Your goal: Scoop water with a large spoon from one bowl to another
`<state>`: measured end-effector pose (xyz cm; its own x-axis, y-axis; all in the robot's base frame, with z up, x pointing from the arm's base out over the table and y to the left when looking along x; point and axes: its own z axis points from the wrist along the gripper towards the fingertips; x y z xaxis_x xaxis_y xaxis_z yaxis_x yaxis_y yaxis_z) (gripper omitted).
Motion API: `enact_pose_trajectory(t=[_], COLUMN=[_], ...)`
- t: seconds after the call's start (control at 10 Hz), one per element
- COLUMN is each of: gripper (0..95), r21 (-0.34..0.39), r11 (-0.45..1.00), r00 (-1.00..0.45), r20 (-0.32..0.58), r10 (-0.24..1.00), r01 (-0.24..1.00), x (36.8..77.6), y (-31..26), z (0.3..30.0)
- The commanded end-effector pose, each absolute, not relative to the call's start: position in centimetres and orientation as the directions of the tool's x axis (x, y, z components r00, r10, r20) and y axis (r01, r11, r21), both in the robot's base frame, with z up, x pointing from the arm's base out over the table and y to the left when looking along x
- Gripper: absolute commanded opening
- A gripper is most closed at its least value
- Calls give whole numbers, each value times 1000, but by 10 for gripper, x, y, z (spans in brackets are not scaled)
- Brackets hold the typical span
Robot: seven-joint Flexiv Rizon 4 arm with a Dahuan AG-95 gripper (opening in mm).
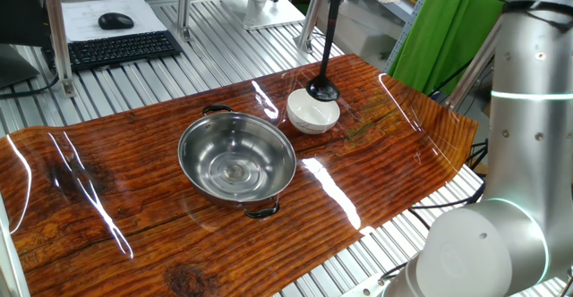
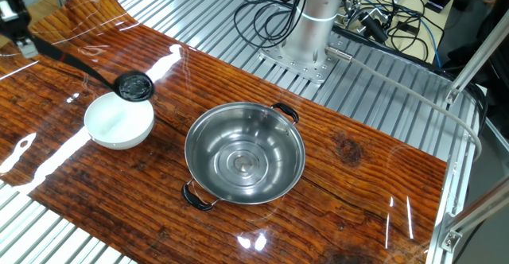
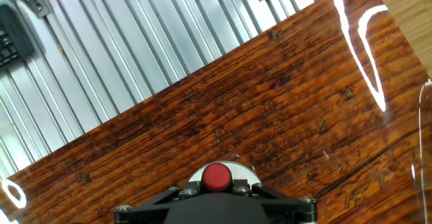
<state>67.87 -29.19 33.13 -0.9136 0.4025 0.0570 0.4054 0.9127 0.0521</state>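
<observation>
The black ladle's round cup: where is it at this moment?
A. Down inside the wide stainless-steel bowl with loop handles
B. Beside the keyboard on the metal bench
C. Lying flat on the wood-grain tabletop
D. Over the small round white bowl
D. In both fixed views the black ladle's cup hangs over the rim of the small round white bowl, while the wide stainless-steel bowl has no ladle in it.

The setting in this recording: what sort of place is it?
Probably a robotics lab workbench. A ribbed metal table carries a wood-grain mat; a keyboard and mouse sit behind, and loose cables surround the arm's base.
</observation>
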Motion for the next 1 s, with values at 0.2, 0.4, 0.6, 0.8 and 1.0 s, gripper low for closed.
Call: enact_pose_trajectory(t=[0.2, 0.4, 0.6, 0.8, 1.0], gripper=[0, 0, 0, 0, 0], r21=[24, 23, 22, 7, 8], r11=[925, 925, 925, 928, 931], r00=[-924, -924, -924, -924, -924], r20=[-31, -36, -53, -88, -125], r10=[381, 381, 379, 371, 362], r01=[380, 380, 379, 372, 364], x=[676, 676, 677, 678, 680], y=[-292, -292, -292, -292, -292], z=[327, 327, 327, 324, 319])
